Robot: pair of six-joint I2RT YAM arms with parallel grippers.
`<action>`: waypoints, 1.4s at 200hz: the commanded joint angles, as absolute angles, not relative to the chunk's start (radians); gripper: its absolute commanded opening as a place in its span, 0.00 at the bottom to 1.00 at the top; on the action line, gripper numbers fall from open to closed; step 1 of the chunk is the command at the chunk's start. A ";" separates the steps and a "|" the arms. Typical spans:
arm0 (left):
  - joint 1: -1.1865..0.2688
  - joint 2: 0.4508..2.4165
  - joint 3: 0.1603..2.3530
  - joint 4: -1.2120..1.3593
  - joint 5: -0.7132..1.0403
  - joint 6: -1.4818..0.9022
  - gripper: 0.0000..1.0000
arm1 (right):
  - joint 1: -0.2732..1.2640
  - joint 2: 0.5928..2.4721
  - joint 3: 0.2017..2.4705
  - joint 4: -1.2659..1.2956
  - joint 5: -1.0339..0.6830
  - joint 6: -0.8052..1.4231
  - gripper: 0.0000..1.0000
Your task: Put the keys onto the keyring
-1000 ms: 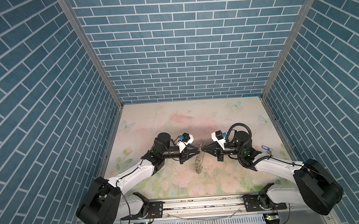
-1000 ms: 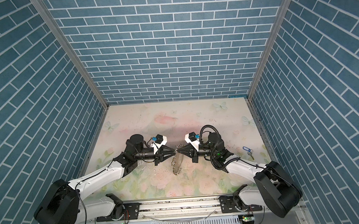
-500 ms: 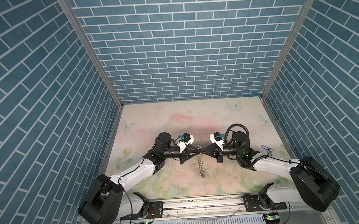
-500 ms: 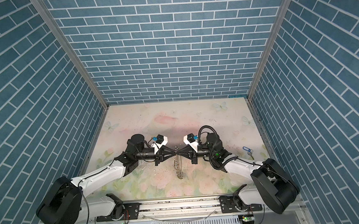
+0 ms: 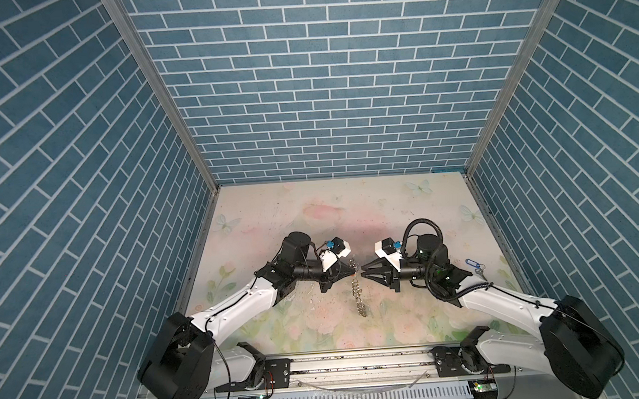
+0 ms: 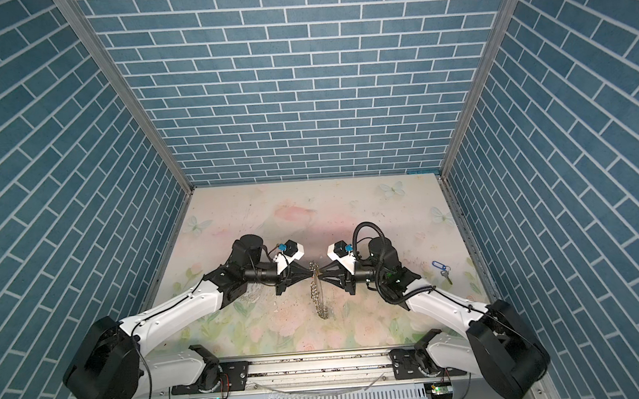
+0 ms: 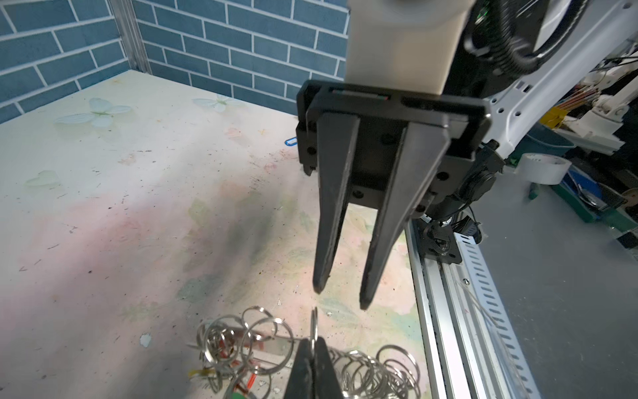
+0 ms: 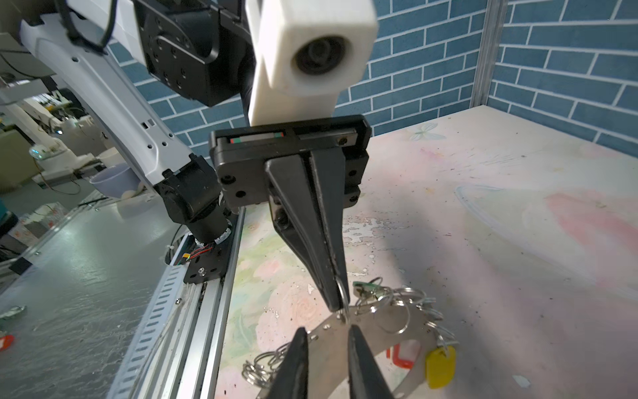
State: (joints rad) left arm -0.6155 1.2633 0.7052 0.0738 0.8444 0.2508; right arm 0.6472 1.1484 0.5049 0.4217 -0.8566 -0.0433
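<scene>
Pinching a keyring (image 8: 376, 328) ring, left jaws are closed; right jaws parted; keys (image 8: 440, 366) seemingly half-hidden beneath.

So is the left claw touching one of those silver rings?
Touching. In the left wrist view the left gripper is shut, pinching a split ring between its tips.

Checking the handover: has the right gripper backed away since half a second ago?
Not noticeably: in a top view the right gripper is in about the same place, jaws now parted.
</scene>
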 commanded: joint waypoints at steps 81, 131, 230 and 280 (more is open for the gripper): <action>-0.641 1.362 0.948 -0.362 0.877 0.481 0.00 | 0.652 1.107 0.610 0.190 -0.827 -0.229 0.21; -0.650 1.370 0.952 -0.359 0.901 0.481 0.00 | 0.667 1.154 0.618 0.226 -0.886 -0.199 0.20; -0.650 1.380 0.949 -0.356 0.911 0.483 0.00 | 0.686 1.226 0.648 0.225 -0.924 -0.184 0.13; -0.650 1.370 0.939 -0.343 0.914 0.483 0.00 | 0.687 1.238 0.655 0.201 -0.916 -0.192 0.05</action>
